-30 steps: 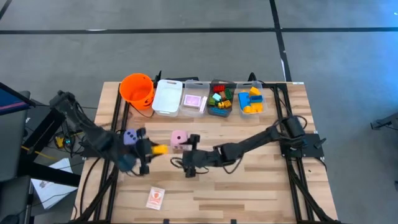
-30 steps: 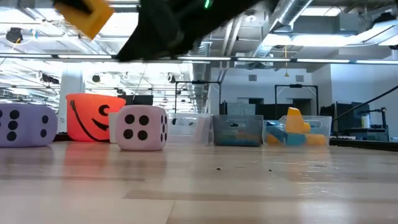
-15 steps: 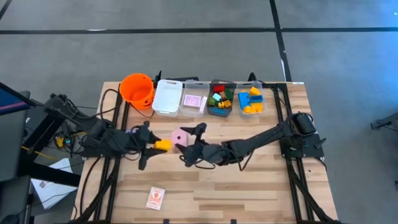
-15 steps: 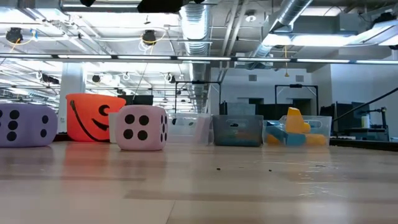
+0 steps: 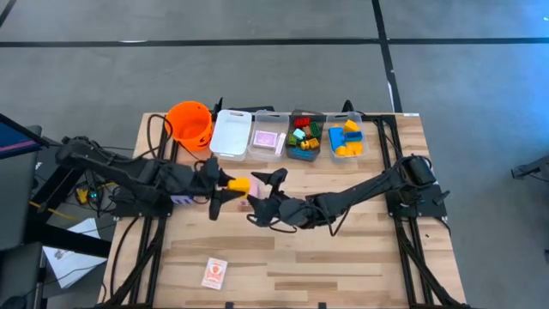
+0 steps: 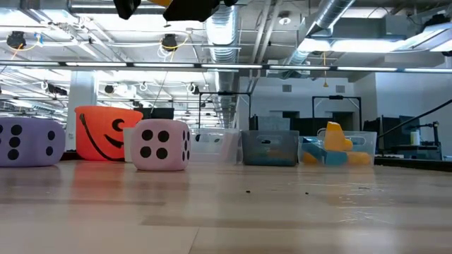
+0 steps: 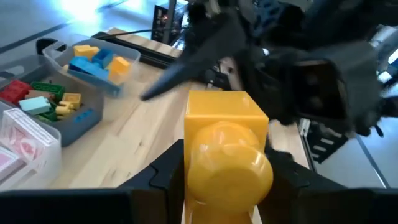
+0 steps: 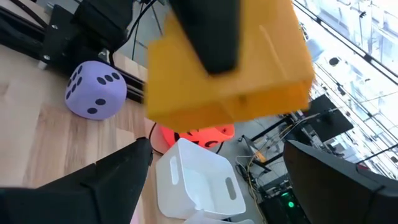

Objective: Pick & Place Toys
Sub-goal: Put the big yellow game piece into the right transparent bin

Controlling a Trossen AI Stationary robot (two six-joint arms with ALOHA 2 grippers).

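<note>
Now, brick position: we see the yellow brick [image 5: 239,184] lifted above the table centre, just in front of the pink die [image 6: 162,144].
Left gripper: the left gripper [image 5: 230,186] is clamped on this brick, its studded end pointing away from the other arm.
Right gripper: the right gripper [image 5: 262,194] stands wide apart and empty, just beside the brick, jaws turned to it.
Nearer arm: we judge a handover; the right one needs only a short reach.
Bins: the brick bin [image 5: 346,139] lies beyond, at the far edge.

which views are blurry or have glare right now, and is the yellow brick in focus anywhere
Left wrist view: yellow brick fills the centre, soft-edged, right arm behind smeared. Right wrist view: brick blurred, bright windows glaring behind. Low view: pink die sharp, ceiling lights flare. High view: evenly lit, brick small but clear.
</note>
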